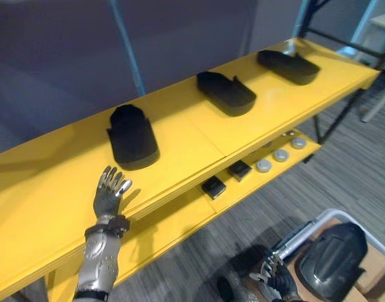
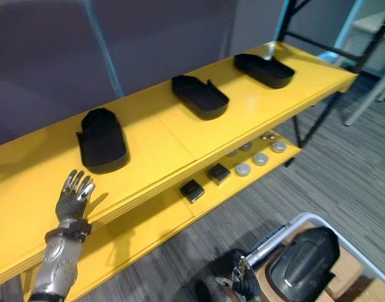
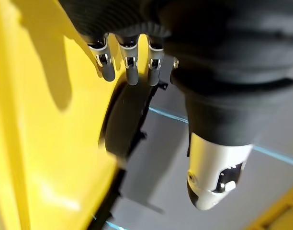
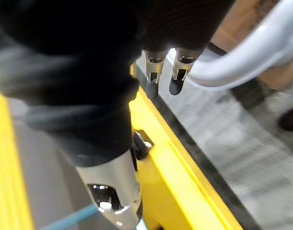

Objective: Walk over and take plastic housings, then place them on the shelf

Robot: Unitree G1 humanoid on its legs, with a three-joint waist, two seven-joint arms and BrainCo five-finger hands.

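Observation:
Three black plastic housings lie on the top board of the yellow shelf [image 1: 180,160]: one at the left [image 1: 133,138], one in the middle [image 1: 227,93], one at the far right [image 1: 288,66]. My left hand [image 1: 109,192] hovers open over the board just in front of the left housing [image 3: 127,122], its fingers [image 3: 129,67] straight and off it. A fourth black housing [image 1: 334,258] rests in a cart at the lower right. My right hand [image 1: 277,275] hangs low beside that cart, with relaxed fingers [image 4: 153,72] and nothing in them.
The cart has a white tube rim [image 1: 363,228] and cardboard inside. On the shelf's lower board lie two small black blocks [image 1: 213,187] and several round silver discs [image 1: 280,155]. A dark partition stands behind the shelf, and grey carpet covers the floor to the right.

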